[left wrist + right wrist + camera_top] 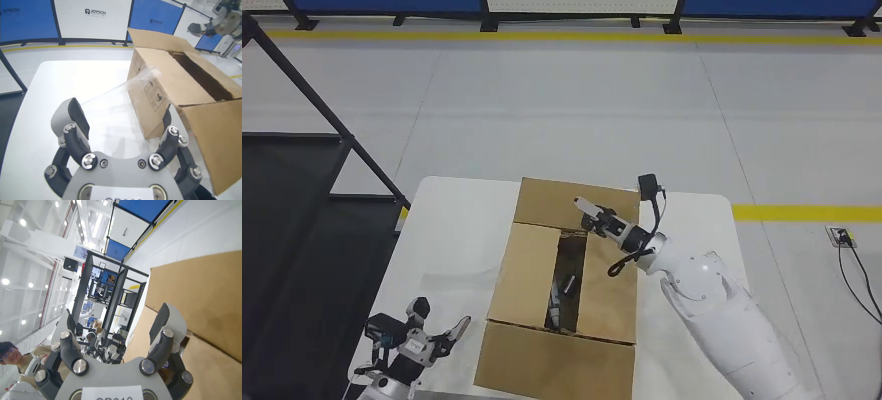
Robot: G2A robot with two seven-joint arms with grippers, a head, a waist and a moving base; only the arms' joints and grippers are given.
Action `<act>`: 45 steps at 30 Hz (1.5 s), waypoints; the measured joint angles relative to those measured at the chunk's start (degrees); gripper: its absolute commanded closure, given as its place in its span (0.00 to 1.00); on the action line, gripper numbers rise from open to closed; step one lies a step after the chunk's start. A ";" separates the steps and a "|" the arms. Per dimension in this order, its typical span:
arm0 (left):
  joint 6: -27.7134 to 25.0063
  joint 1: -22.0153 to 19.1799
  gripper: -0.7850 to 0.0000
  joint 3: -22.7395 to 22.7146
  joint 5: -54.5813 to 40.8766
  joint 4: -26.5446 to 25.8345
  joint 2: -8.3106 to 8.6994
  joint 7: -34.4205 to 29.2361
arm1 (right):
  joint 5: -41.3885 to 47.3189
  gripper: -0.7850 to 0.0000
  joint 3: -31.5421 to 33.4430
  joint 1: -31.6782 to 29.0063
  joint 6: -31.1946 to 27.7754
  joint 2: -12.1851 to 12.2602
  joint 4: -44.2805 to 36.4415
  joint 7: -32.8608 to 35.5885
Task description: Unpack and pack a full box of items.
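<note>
A boxy brown cardboard box (542, 285) sits mid-counter (442, 230), its flaps parted and glossy clear tape (143, 75) peeling off its side. At its 7 o'clock the left end effector (442, 316) gapes wide and empty. The right end effector (590, 210), over the 1 o'clock flap, does likewise. The counter is smooth white, the floor (642, 110) pale, with blue panels (28, 19) beyond.

Dark logo words on white wall panel (90, 24) and blue wall panel (151, 11), black signs on brown cardboard box (143, 106), cut-off letters on white sticker (121, 192)

White table (452, 235), open cardboard box (532, 280) standing on it
</note>
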 measured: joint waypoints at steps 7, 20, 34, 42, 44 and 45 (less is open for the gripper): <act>4.63 -5.40 0.00 4.89 3.50 4.17 -0.71 -1.74 | -1.74 0.00 -0.31 0.21 1.37 0.01 -0.09 0.16; 4.13 -6.61 0.00 8.60 5.13 5.11 -1.25 -2.27 | 0.61 0.00 -6.61 4.45 8.02 -2.05 6.68 10.67; 4.37 -3.51 0.00 8.97 6.40 2.25 -1.39 -0.52 | 6.29 0.00 -11.76 10.78 5.22 -5.72 17.08 17.32; 4.19 -2.04 0.00 7.98 5.99 1.23 -1.38 1.19 | 11.98 0.00 -10.40 11.76 0.75 -6.75 18.76 19.01; 3.40 -0.91 0.00 6.72 4.69 0.18 -1.27 1.91 | 13.05 0.00 -10.20 11.70 0.17 -7.01 17.95 18.49; 2.61 0.00 0.00 5.71 3.74 -0.63 -1.17 2.32 | 13.67 0.00 -10.14 11.68 -0.20 -7.20 17.29 18.23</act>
